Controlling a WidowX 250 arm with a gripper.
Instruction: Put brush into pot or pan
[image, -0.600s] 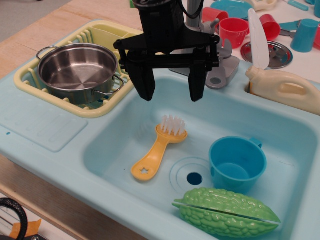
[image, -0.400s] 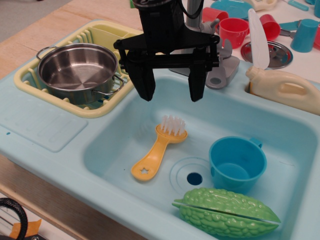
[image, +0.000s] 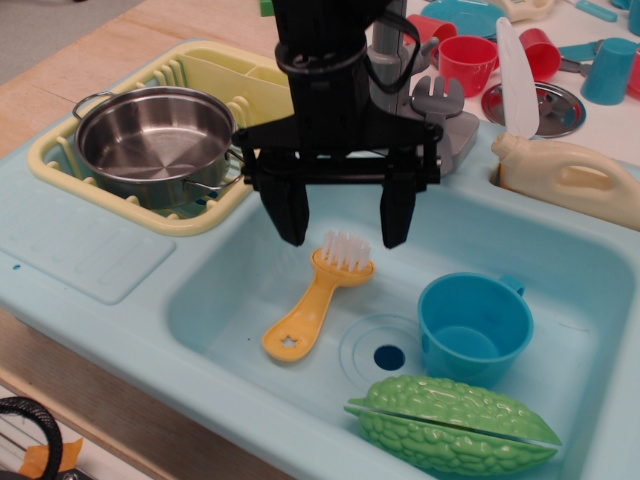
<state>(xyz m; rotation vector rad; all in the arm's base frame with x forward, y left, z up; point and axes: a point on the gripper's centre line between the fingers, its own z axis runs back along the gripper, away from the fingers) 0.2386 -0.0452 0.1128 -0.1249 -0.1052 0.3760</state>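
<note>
The yellow brush (image: 318, 300) lies flat on the floor of the light blue sink (image: 230, 290), white bristles at the far end, star-holed handle pointing toward the front left. My black gripper (image: 343, 222) hangs open directly above the bristle head, one finger on each side of it, not touching it. The shiny steel pot (image: 158, 142) with two loop handles stands empty in the yellow dish rack (image: 200, 75) at the left of the sink.
A blue cup (image: 473, 326) and a green bitter gourd (image: 455, 425) sit in the sink's front right. A cream bottle (image: 570, 175) lies at the sink's right rim. A grey faucet (image: 440, 125), red cups (image: 467, 62) and a small steel plate (image: 548, 108) stand behind.
My gripper has come down toward the brush head and shifted slightly forward, jaws still open. The brush and pot have not moved.
</note>
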